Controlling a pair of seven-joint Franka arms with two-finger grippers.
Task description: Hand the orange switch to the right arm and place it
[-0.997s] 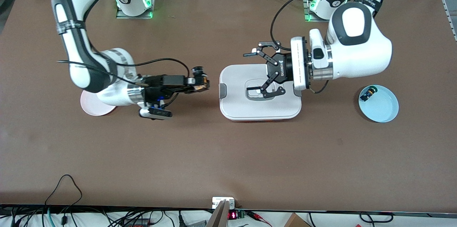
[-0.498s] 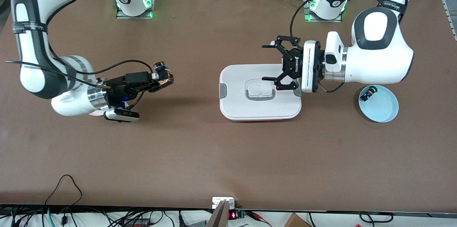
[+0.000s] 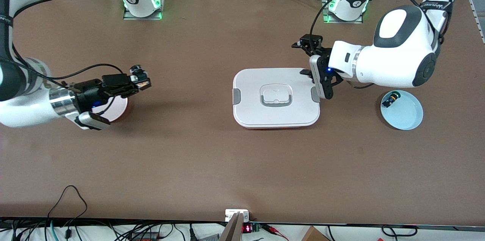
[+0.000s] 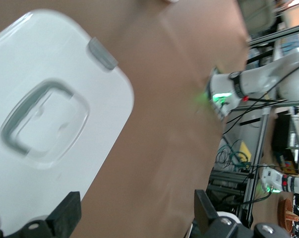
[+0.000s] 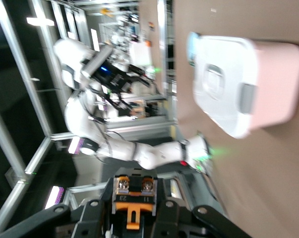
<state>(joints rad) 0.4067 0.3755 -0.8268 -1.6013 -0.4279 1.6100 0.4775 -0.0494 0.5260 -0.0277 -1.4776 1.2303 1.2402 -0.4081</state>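
The orange switch (image 3: 140, 78) is a small black and orange part clamped in my right gripper (image 3: 143, 82), which is shut on it. It hangs over bare table, past the pink plate (image 3: 118, 107) toward mid-table. In the right wrist view the orange switch (image 5: 134, 191) sits between the jaws of the right gripper (image 5: 134, 203). My left gripper (image 3: 301, 58) is open and holds nothing. It hovers by the corner of the white lidded box (image 3: 276, 116) toward the left arm's end. The left wrist view shows the open left gripper (image 4: 134, 215) over bare table beside the box lid (image 4: 89, 89).
A light blue plate (image 3: 407, 118) lies at the left arm's end with a small black part with a green and yellow tip (image 3: 390, 99) on it. The white box stands mid-table. Cables and a small device (image 3: 238, 215) line the table's near edge.
My right arm has carried the switch from mid-table toward its own end, to over bare table short of the pink plate. My left gripper has drawn back off the box lid and turned, still open.
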